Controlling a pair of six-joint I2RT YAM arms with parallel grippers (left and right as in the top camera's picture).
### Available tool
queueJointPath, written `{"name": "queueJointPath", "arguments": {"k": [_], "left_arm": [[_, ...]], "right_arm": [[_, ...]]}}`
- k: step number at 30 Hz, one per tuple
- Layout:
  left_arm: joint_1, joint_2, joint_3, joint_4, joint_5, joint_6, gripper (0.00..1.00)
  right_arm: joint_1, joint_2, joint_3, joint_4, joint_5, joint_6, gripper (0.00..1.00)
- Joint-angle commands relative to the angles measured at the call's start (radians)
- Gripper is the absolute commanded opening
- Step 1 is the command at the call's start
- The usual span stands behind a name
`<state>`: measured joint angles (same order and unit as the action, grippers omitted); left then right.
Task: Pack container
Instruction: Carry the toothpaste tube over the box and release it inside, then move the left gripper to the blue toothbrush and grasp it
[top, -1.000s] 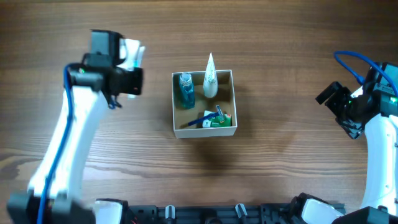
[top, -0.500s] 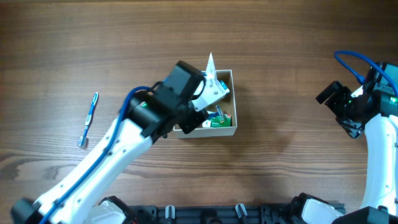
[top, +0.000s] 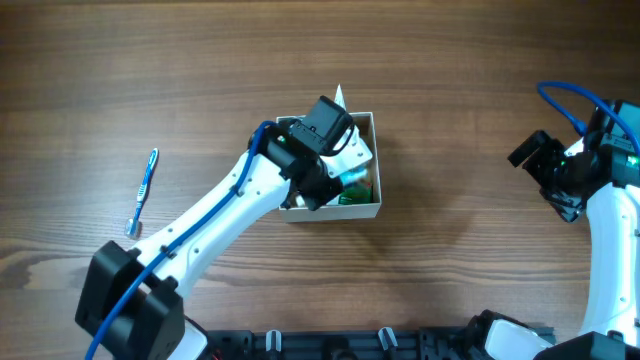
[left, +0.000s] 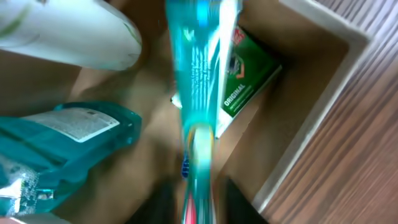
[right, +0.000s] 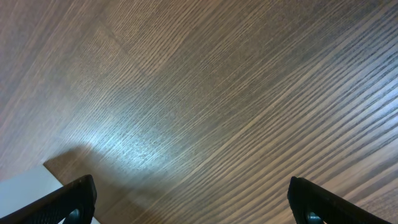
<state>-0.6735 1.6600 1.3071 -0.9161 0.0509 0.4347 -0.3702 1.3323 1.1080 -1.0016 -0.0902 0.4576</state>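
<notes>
Left gripper (left: 202, 198), inside the container (top: 350, 212), is opening to let go of one long teal printed item (left: 198, 74), blurred and running lengthwise away from the fingers. Around it lie one green carton (left: 249, 74) marked "ORIGINAL", one white tube (left: 68, 31) and one teal bottle (left: 56, 143).

The single container is a square, shallow box with white outer walls and a tan inside. It sits mid-table with its opening upward and has no long axis. Its sides are slightly skewed to the table (top: 480, 80) edges.

One toothbrush (top: 143, 190) lies well to its left. Right gripper (right: 193, 196), spread wide and empty, hangs over bare wood at the far right.
</notes>
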Motion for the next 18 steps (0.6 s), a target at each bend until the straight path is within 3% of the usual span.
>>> {"name": "queueJointPath", "arguments": {"k": [1,5,11,15,18], "left_arm": [[-0.005,-0.013,0.018,-0.003,-0.030,-0.010,0.59],[-0.008,-0.080,0.029,-0.025,-0.137,-0.075,0.62],[0.055,-0.256,0.029,-0.090,-0.385,-0.274,0.69],[0.237,-0.343,0.028,-0.137,-0.393,-0.421,0.70],[0.445,-0.368,0.028,-0.144,-0.341,-0.555,0.86]], "right_arm": [[-0.002,-0.005,-0.005,0.002,-0.015,-0.014,1.00],[-0.002,-0.005,-0.005,0.002,-0.015,-0.013,1.00],[-0.002,-0.005,-0.005,0.002,-0.015,-0.021,1.00],[-0.002,-0.005,-0.005,0.002,-0.015,-0.038,1.00],[-0.002,-0.005,-0.005,0.001,-0.015,-0.039,1.00]]}}
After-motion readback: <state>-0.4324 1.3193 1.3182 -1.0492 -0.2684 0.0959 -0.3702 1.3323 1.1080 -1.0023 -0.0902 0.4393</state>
